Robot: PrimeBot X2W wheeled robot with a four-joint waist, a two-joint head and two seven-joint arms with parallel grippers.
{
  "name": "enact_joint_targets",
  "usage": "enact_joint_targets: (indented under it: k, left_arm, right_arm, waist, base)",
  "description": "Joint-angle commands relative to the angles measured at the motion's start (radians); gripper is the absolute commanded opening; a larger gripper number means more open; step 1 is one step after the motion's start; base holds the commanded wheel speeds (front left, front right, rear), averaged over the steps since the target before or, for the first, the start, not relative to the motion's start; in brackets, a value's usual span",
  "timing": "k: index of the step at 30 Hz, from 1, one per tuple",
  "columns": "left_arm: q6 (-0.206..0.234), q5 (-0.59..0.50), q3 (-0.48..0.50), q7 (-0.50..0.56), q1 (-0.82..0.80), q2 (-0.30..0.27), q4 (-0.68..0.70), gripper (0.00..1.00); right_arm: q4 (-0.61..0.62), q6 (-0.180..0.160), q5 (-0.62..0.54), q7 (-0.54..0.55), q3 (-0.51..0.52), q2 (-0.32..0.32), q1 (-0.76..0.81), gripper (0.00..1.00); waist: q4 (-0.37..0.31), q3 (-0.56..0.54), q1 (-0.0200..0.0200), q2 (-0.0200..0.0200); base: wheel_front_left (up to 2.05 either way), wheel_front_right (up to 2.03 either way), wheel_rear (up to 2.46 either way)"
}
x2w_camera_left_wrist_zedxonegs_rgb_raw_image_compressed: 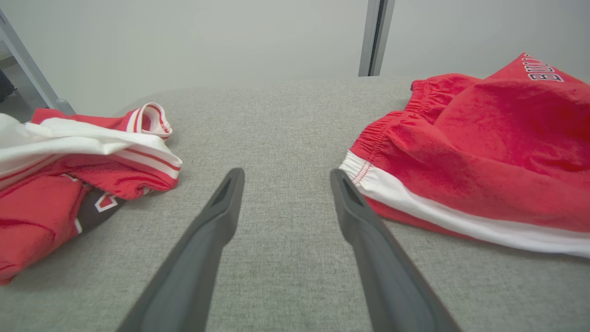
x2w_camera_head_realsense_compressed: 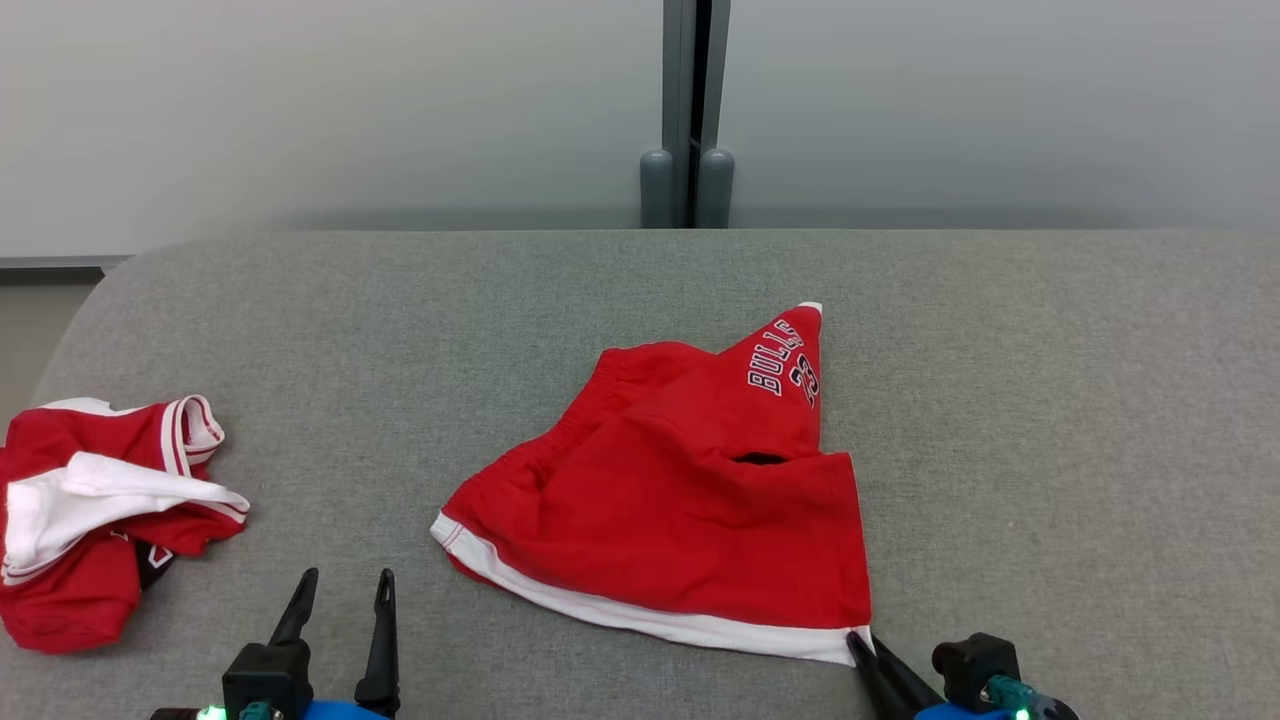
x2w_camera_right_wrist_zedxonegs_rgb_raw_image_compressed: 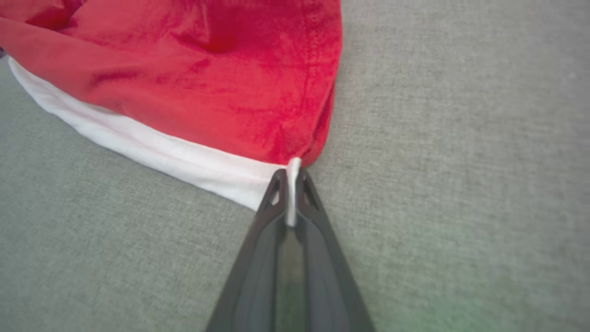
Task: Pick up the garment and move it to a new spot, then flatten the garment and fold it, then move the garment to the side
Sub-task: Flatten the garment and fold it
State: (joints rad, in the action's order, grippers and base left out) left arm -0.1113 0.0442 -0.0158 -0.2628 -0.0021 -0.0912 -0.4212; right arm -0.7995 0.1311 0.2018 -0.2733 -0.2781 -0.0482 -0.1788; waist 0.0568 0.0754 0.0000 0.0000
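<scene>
Shorts (x2w_camera_head_realsense_compressed: 680,500) are lying crumpled in the middle of the grey table (x2w_camera_head_realsense_compressed: 1050,400), red, with a white hem (x2w_camera_head_realsense_compressed: 640,615) running left to right along the near edge. Your right gripper (x2w_camera_head_realsense_compressed: 862,645) is pinching that hem's right corner, clamped shut on the white band, so the cloth is lying ahead and leftward of it. Your left gripper (x2w_camera_head_realsense_compressed: 347,582) is hovering spread wide, nearer the hem's left corner, a red jersey (x2w_camera_head_realsense_compressed: 90,510) off to its left.

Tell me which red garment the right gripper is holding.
The red BULLS shorts in the middle: the right gripper pinches their white hem corner. The crumpled jersey lies apart, far left.
</scene>
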Motion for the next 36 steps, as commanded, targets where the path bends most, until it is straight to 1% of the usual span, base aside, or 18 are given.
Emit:
enact_joint_targets:
  k: [1, 5, 9, 11, 13, 16, 18, 21, 23, 28, 36]
  left_arm:
    - [-0.006, 0.005, -0.002, -0.003, -0.015, 0.002, -0.001, 1.00]
    - [-0.013, 0.018, -0.023, -0.003, -0.014, 0.009, 0.001, 1.00]
    - [-0.021, 0.040, -0.066, -0.003, -0.012, 0.008, -0.005, 1.00]
    - [-0.020, 0.063, -0.124, -0.003, -0.013, 0.004, -0.007, 1.00]
    - [-0.019, 0.120, -0.203, -0.003, -0.014, -0.013, -0.006, 1.00]
    - [-0.019, 0.223, -0.329, -0.003, -0.024, -0.059, 0.003, 1.00]
    - [-0.019, 0.284, -0.385, -0.003, -0.036, -0.089, 0.014, 1.00]
    - [-0.019, 0.348, -0.437, -0.003, -0.049, -0.123, 0.023, 1.00]
    - [-0.019, 0.377, -0.463, -0.003, -0.057, -0.145, 0.016, 1.00]
    - [-0.020, 0.440, -0.523, -0.003, -0.075, -0.179, 0.014, 1.00]
    - [-0.020, 0.488, -0.568, -0.003, -0.091, -0.191, 0.005, 1.00]
  right_arm:
    - [-0.008, -0.002, -0.013, 0.015, 0.021, -0.005, 0.009, 0.00]
    - [0.027, -0.001, -0.079, 0.010, 0.130, -0.008, 0.016, 0.00]
    - [0.058, -0.001, -0.147, 0.009, 0.235, -0.005, 0.024, 0.00]
    - [0.068, -0.001, -0.170, 0.009, 0.269, -0.005, 0.022, 0.00]
    - [0.078, -0.001, -0.178, 0.009, 0.288, -0.005, 0.018, 0.00]
    - [0.091, -0.001, -0.178, 0.009, 0.287, -0.004, 0.010, 0.00]
    - [0.097, -0.001, -0.174, 0.009, 0.285, -0.005, 0.005, 0.00]
    - [0.104, -0.001, -0.166, 0.009, 0.279, -0.005, 0.004, 0.00]
    - [0.107, -0.001, -0.162, 0.009, 0.275, -0.005, 0.001, 0.00]
    - [0.118, -0.001, -0.160, 0.009, 0.273, -0.005, -0.010, 0.00]
    - [0.131, 0.000, -0.161, 0.009, 0.273, -0.005, -0.020, 0.00]
  waist:
    - [-0.006, -0.002, 0.0000, 0.0000]
    - [-0.028, -0.001, 0.0000, 0.0000]
    - [-0.050, 0.006, 0.0000, 0.0000]
    - [-0.064, 0.012, 0.0000, 0.0000]
    - [-0.078, 0.019, 0.0000, 0.0000]
    - [-0.099, 0.031, 0.0000, 0.0000]
    - [-0.108, 0.038, 0.0000, 0.0000]
    - [-0.118, 0.047, 0.0000, 0.0000]
    - [-0.124, 0.052, 0.0000, 0.0000]
    - [-0.133, 0.063, 0.0000, 0.0000]
    - [-0.136, 0.076, 0.0000, 0.0000]
  base:
    - [0.00, 0.00, 0.00]
    - [0.00, 0.00, 0.00]
    - [0.00, 0.00, 0.00]
    - [0.00, 0.00, 0.00]
    - [0.00, 0.00, 0.00]
    - [0.00, 0.00, 0.00]
    - [0.00, 0.00, 0.00]
    - [0.00, 0.00, 0.00]
    - [0.00, 0.00, 0.00]
    - [0.00, 0.00, 0.00]
    - [0.00, 0.00, 0.00]
